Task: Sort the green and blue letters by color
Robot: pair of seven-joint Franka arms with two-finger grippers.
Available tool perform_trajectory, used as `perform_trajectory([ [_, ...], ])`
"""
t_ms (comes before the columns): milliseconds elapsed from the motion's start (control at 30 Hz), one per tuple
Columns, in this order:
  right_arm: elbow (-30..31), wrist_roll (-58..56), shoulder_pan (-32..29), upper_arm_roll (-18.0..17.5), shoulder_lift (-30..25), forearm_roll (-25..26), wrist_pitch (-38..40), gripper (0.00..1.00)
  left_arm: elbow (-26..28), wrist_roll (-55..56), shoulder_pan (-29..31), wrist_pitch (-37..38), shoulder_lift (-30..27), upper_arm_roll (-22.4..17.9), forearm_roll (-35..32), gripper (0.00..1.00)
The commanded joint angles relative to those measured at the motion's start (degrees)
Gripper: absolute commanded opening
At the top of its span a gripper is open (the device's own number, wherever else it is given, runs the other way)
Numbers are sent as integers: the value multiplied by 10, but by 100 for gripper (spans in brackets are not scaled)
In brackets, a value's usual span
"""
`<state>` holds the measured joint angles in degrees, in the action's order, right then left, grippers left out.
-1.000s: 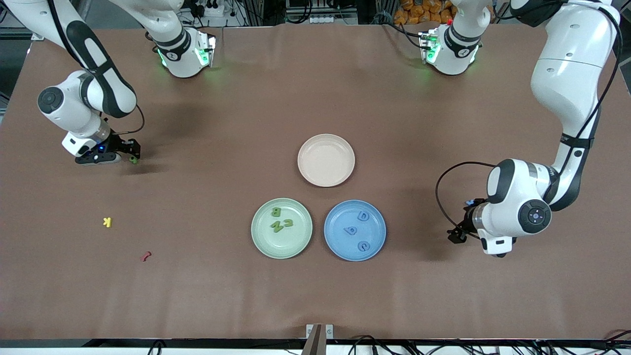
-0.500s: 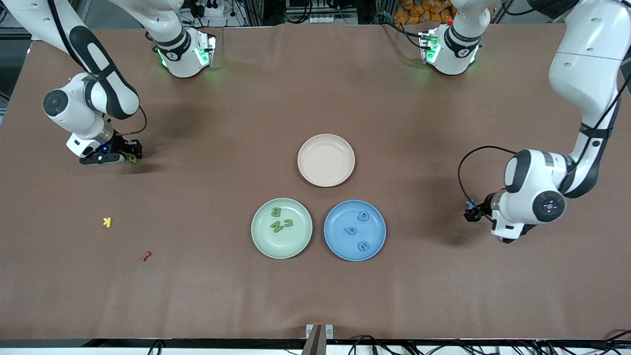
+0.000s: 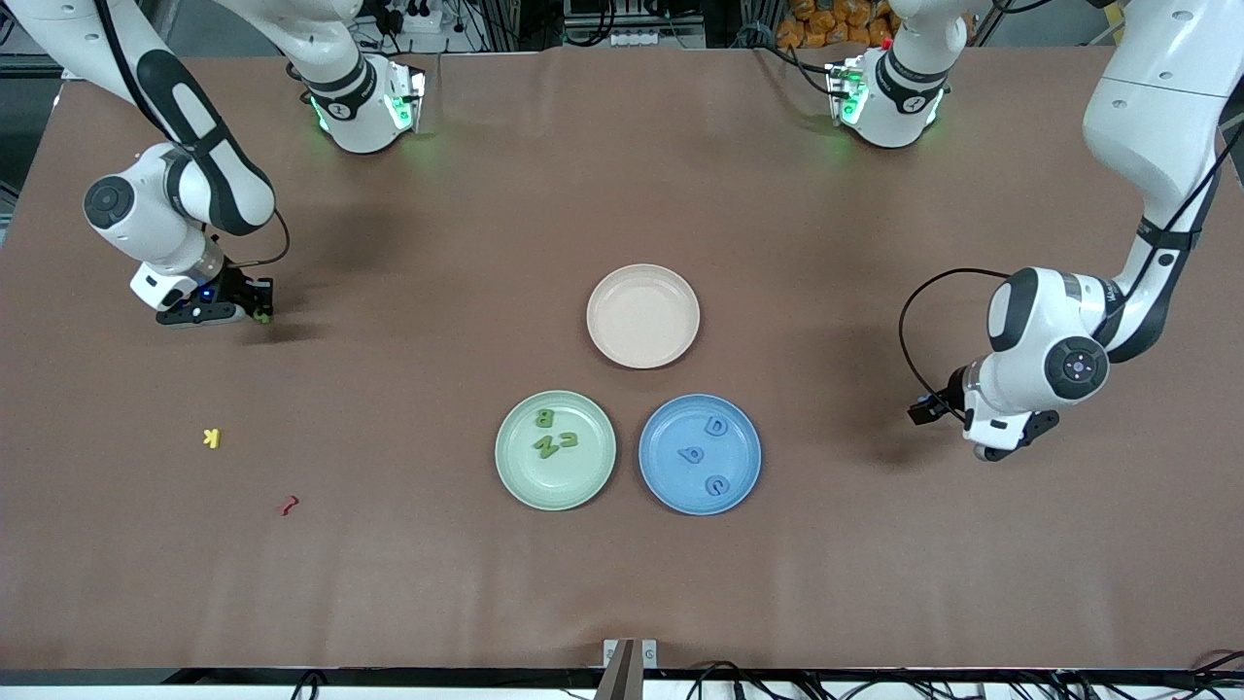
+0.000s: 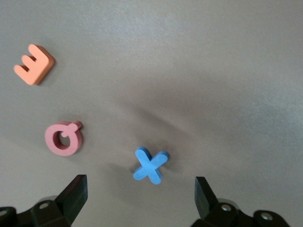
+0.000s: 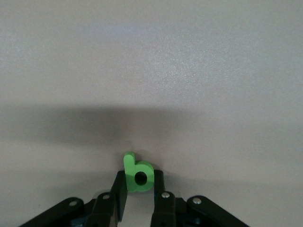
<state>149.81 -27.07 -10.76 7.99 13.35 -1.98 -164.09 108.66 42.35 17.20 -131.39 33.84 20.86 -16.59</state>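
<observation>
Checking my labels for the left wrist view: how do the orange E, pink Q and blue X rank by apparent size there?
1. Orange E and pink Q: look about alike, unranked.
2. Blue X: slightly smaller, though nearness to the camera leaves this unsure.

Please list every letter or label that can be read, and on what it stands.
"E": orange letter, on table.
"Q": pink letter, on table.
"X": blue letter, on table under open left gripper.
"b": green letter, in right gripper.
"B": green piece, on green plate.
"D": blue piece, on blue plate.
"K": yellow letter, on table.
Other plate letters: too small.
No printed labels.
</observation>
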Motion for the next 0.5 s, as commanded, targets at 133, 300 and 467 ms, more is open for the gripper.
perform_trajectory([
  [133,-35,215,41,-88,-6,-3,-4,0,39,-5,5,-44,-19,2,-13,100],
  [300,-94,408,86,-146,-5,-3,37,0,40,-7,5,-62,-12,1,-13,100],
  [467,-192,565,163,-155,4,-3,121,0,40,-9,5,-91,2,1,-14,100],
])
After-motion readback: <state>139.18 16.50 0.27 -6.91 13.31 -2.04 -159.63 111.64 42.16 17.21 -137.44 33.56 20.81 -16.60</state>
